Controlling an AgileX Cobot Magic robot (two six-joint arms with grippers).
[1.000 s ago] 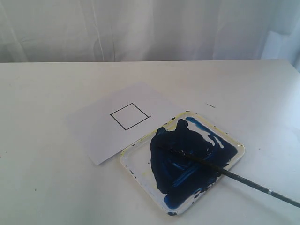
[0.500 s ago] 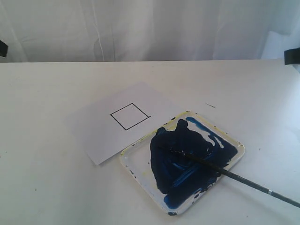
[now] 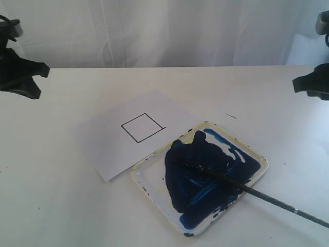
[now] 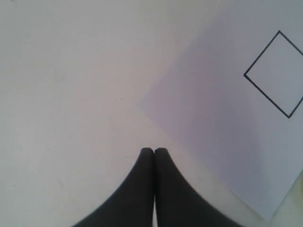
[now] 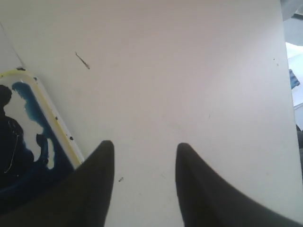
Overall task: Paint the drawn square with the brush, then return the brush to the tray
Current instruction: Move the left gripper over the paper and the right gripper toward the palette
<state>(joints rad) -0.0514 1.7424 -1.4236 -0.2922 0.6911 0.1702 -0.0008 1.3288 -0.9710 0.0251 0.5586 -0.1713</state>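
The brush (image 3: 241,185) lies in the lower right of the exterior view. Its tip sits in the dark blue paint of the tray (image 3: 147,177), and its handle runs out over the rim to the desk (image 3: 51,195) near the lower right corner. Lying that way, the bristles are already loaded and the handle is clean and clear of the paint, so it looks ready for a pickup from the right side.

The drawn square (image 3: 143,127) is just left of centre on a white paper sheet (image 3: 100,141). Its inside is blank, so painting has not begun. The sheet's lower edge meets the tray's rim, which makes for a short trip from paint to square.

Both arms hang high at the frame's edges, well apart from the task's things. The right fingers (image 5: 102,165) are spread with nothing between them. They are over bare desk just beside the tray's rim, likely readied for the handle. The left fingers (image 4: 142,179) are pressed together and empty, near the sheet's corner, probably because this arm has no part in the grasp.
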